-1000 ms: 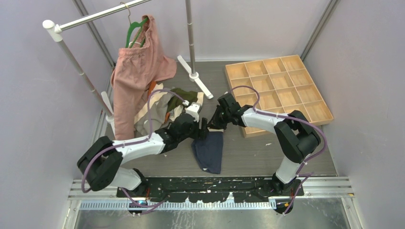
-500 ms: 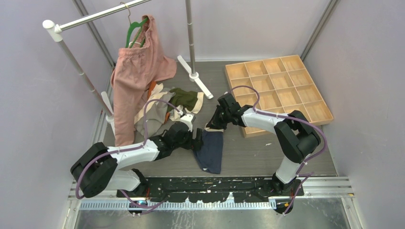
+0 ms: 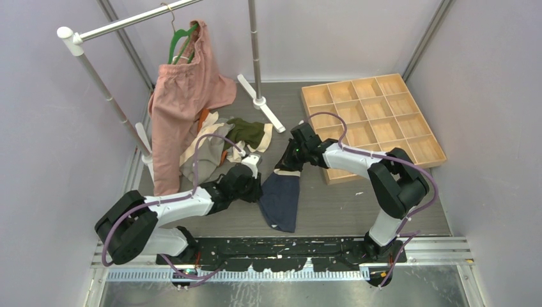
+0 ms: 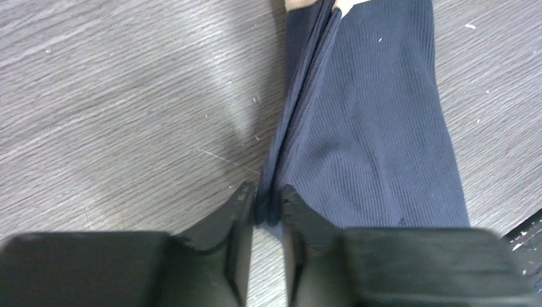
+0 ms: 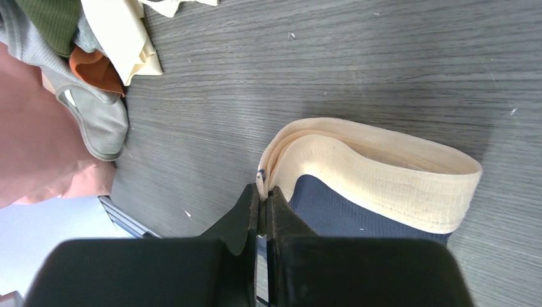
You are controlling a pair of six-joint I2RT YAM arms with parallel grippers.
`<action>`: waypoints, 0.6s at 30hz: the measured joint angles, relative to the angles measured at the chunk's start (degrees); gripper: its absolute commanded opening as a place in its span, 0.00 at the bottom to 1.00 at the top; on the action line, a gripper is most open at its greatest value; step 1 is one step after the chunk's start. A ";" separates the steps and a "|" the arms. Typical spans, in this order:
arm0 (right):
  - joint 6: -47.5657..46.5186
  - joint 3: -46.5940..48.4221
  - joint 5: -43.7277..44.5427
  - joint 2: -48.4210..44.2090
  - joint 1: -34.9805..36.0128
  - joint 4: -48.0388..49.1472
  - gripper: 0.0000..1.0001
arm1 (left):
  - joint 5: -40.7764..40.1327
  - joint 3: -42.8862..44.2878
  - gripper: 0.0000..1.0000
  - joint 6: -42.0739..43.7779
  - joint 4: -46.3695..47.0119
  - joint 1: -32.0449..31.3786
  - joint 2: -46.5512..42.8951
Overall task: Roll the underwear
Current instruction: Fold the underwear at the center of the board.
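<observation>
Navy underwear point(image 3: 281, 199) lies lengthwise on the dark counter point(image 3: 332, 214) between my two arms, folded into a narrow strip with its cream waistband point(image 5: 383, 173) at the far end. My right jaws are pressed together on one corner of that waistband, which stands up in a loop off the counter. My left jaws are pinched on the folded left edge of the navy cloth, lower down the strip, tips at counter level. Beyond, to the left, a heap of other underwear point(image 3: 224, 144) in olive, grey, orange and cream sits beside the hanging pink garment point(image 3: 182, 105) on its green hanger point(image 3: 181, 39). A wooden compartment tray point(image 3: 377, 115) lies to the right.
</observation>
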 measured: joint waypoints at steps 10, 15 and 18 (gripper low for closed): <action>-3.28 2.34 0.02 0.00 -0.31 -1.99 0.01 | -2.62 4.00 0.01 2.51 -8.92 0.00 -2.49; -6.62 3.85 0.02 0.02 -0.70 -2.89 0.01 | -6.75 8.26 0.01 4.35 -15.08 -0.11 -4.61; -8.09 4.57 -0.07 0.07 -0.70 -3.15 0.01 | -8.85 10.01 0.01 5.51 -17.73 -0.13 -4.66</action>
